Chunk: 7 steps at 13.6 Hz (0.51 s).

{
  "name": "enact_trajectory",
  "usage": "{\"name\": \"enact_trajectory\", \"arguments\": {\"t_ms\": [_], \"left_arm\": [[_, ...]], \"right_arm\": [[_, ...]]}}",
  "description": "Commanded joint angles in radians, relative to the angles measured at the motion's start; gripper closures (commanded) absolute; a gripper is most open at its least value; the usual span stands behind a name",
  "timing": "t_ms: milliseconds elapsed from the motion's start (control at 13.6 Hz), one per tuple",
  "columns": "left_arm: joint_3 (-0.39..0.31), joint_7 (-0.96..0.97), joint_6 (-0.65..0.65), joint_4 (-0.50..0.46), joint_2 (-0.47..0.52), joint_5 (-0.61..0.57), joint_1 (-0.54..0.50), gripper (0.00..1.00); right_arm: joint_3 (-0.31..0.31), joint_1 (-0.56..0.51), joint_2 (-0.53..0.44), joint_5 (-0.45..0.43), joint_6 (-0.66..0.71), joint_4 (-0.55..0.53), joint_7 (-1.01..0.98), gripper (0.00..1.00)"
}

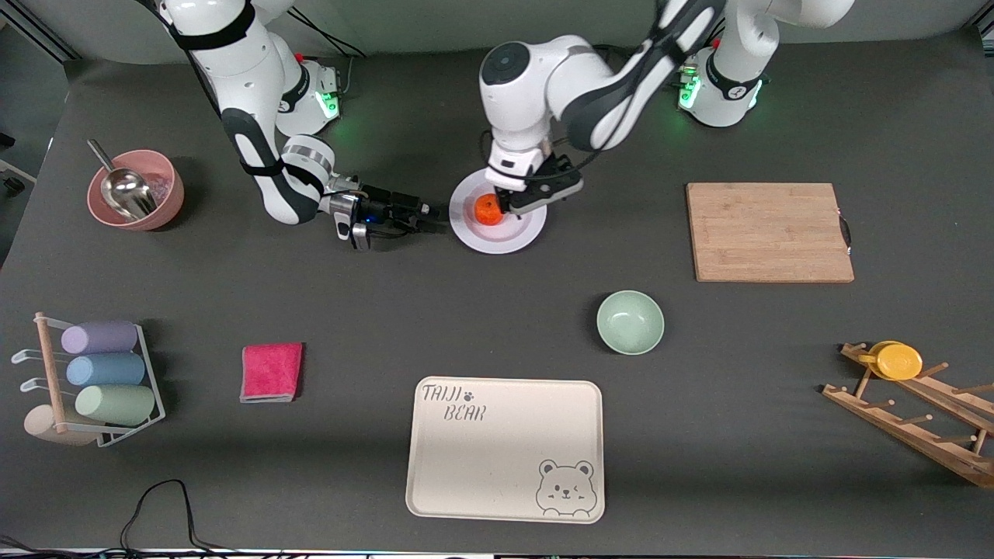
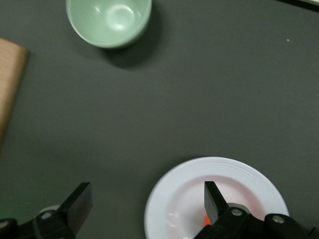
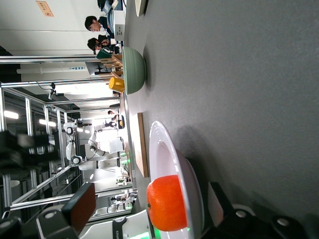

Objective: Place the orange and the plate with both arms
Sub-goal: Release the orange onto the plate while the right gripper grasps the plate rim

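The orange (image 1: 488, 210) rests on the white plate (image 1: 505, 233), which lies on the table between the two arms' bases. My left gripper (image 1: 506, 203) hangs high over the plate and is open. In the left wrist view one of its fingers (image 2: 214, 198) stands over the plate (image 2: 189, 199) beside a sliver of the orange (image 2: 206, 219). My right gripper (image 1: 437, 217) lies level with the table at the plate's rim toward the right arm's end, and it is open. In the right wrist view its open fingers (image 3: 82, 205) straddle the plate's rim (image 3: 167, 149) and the orange (image 3: 167, 203).
A pale-green bowl (image 1: 630, 322) and a cream bear tray (image 1: 505, 448) lie nearer the front camera. A wooden cutting board (image 1: 769, 231) and a dish rack (image 1: 916, 407) are toward the left arm's end. A pink bowl with a scoop (image 1: 136, 190), a pink cloth (image 1: 271, 372) and a cup rack (image 1: 101, 380) are toward the right arm's end.
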<state>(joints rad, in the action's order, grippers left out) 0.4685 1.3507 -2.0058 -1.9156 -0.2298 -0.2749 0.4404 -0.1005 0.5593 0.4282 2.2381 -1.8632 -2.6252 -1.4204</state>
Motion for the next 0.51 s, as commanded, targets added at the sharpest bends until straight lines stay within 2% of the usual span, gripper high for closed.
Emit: {"name": "enact_trajectory", "arguments": {"t_ms": [0, 294, 440], "left_arm": [[0.001, -0.296, 0.148, 0.039, 0.079, 0.066, -0.112, 0.0], [-0.007, -0.679, 0.214, 0.05, 0.182, 0.103, -0.337, 0.0], [-0.01, -0.85, 0.226, 0.056, 0.239, 0.175, -0.469, 0.0]], "right_arm": [[-0.004, 0.044, 0.03, 0.067, 0.002, 0.002, -0.071, 0.0], [0.004, 0.063, 0.056, 0.104, 0.004, 0.008, -0.077, 0.0], [0.008, 0.067, 0.061, 0.118, 0.004, 0.011, -0.077, 0.0]]}}
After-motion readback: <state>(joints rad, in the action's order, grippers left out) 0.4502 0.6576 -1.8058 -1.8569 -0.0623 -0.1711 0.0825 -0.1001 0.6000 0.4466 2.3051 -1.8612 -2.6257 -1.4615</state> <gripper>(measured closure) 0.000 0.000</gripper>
